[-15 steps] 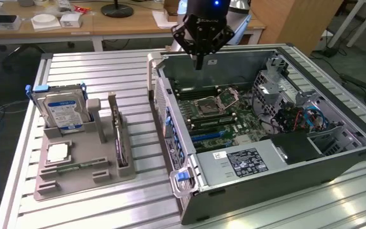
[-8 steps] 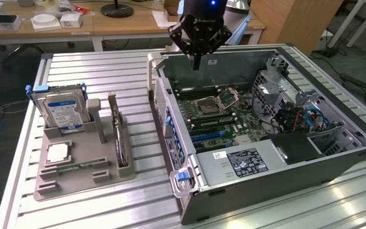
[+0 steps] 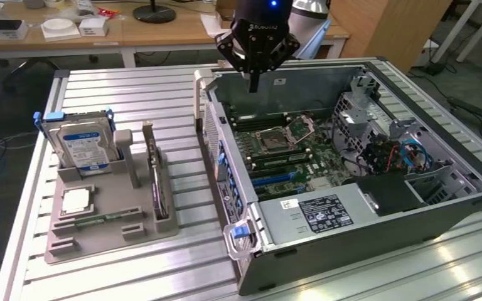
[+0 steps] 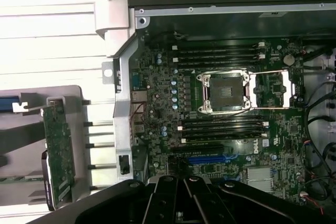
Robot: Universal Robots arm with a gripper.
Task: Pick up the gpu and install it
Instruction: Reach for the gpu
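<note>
The gpu (image 3: pixel 155 182) stands on edge in a slot of the grey holder tray (image 3: pixel 98 235), left of the open computer case in the exterior view. In the wrist view the gpu (image 4: pixel 59 150) shows a greenish board face and a metal end bracket. My gripper (image 3: pixel 255 84) hangs above the inside of the case, well apart from the card, with its dark fingers pressed together and nothing between them. The wrist view has the gripper (image 4: pixel 181 198) over the motherboard (image 4: pixel 220 103), near the blue expansion slot (image 4: pixel 210 158).
The open computer case (image 3: pixel 442 207) lies on the slatted metal table (image 3: pixel 132 94). A silver hard drive with a blue label (image 3: pixel 80 143), a processor chip (image 3: pixel 75 200) and a memory stick (image 3: pixel 98 219) share the tray. Cables and a drive cage (image 3: pixel 391 153) fill the case's right side.
</note>
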